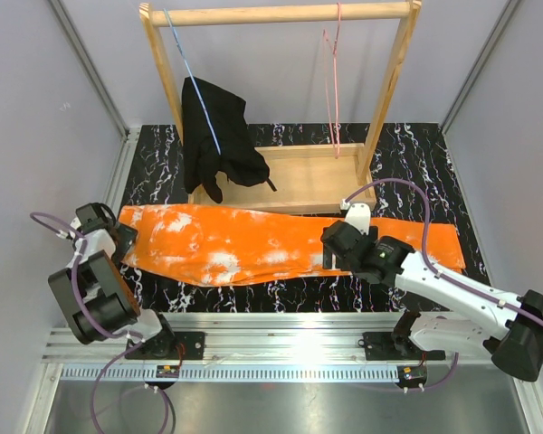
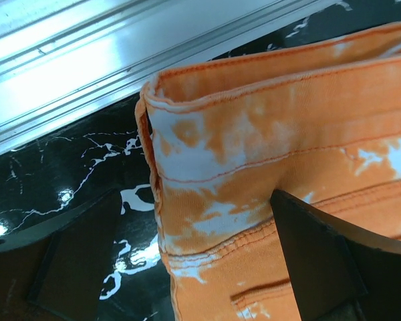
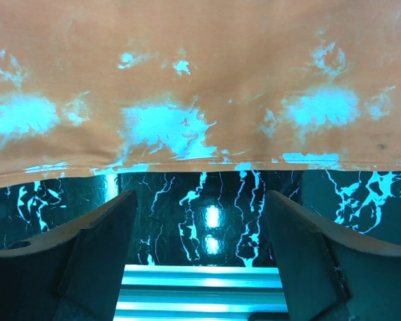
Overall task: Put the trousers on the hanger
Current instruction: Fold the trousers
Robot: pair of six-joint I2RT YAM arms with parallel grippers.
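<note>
The orange trousers (image 1: 281,242) with white blotches lie flat across the black marbled table, waistband to the left. The pink hanger (image 1: 333,90) hangs from the wooden rack's top rail, at the right. My left gripper (image 1: 119,237) is open at the waistband end. In the left wrist view its fingers (image 2: 73,257) straddle the waistband corner (image 2: 207,167), one on the table and one over the cloth. My right gripper (image 1: 337,255) is open over the trousers' near edge at mid-leg. In the right wrist view the cloth edge (image 3: 200,134) lies just beyond the open, empty gripper (image 3: 200,247).
A wooden rack (image 1: 281,14) with a wooden base tray (image 1: 308,185) stands at the back. A black garment (image 1: 219,136) hangs on a light-blue hanger (image 1: 192,72) at its left. An aluminium rail (image 1: 281,325) runs along the near table edge.
</note>
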